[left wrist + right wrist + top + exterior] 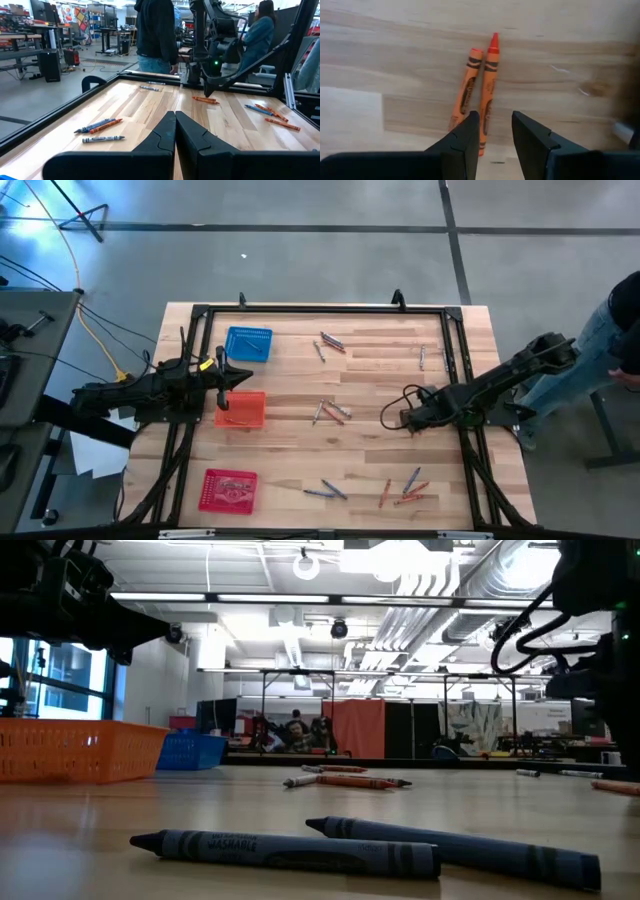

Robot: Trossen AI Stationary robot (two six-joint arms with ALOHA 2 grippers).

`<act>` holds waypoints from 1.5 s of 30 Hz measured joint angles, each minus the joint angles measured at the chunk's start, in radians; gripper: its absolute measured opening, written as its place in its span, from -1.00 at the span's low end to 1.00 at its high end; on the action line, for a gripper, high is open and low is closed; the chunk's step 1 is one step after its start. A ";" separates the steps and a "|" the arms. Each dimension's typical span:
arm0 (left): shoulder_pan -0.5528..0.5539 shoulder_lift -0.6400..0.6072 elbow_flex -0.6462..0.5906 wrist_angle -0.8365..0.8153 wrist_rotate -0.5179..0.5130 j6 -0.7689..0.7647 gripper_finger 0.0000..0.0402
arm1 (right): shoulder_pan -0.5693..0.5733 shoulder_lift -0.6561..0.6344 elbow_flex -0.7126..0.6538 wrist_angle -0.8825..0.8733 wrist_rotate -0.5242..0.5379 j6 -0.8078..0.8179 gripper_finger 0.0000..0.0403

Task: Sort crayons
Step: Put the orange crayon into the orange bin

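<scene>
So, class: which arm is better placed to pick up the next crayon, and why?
Right. The right gripper hangs open directly over two orange crayons; the left gripper, shut, sits over the orange basket.

arms: two dark, jointed arms are showing matte black housings.
left arm (150,388): a yellow fitting is showing near its wrist.
right arm (500,385): a black cable is looping out beside its wrist; a green light is glowing on its body.
fingers (535,142): they are showing as black, angular, moulded wedges with stepped inner edges.
</scene>
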 joint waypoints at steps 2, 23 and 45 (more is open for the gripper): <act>0.000 0.000 0.000 0.000 0.000 0.000 -1.00 | -0.001 0.000 -0.016 0.034 -0.004 0.007 -0.47; 0.000 0.000 0.000 0.000 0.000 0.000 -1.00 | -0.001 0.104 -0.035 0.059 -0.003 0.005 -0.88; 0.000 0.000 0.000 0.000 0.000 0.000 -1.00 | -0.046 0.106 0.297 -0.113 0.320 -0.178 -0.98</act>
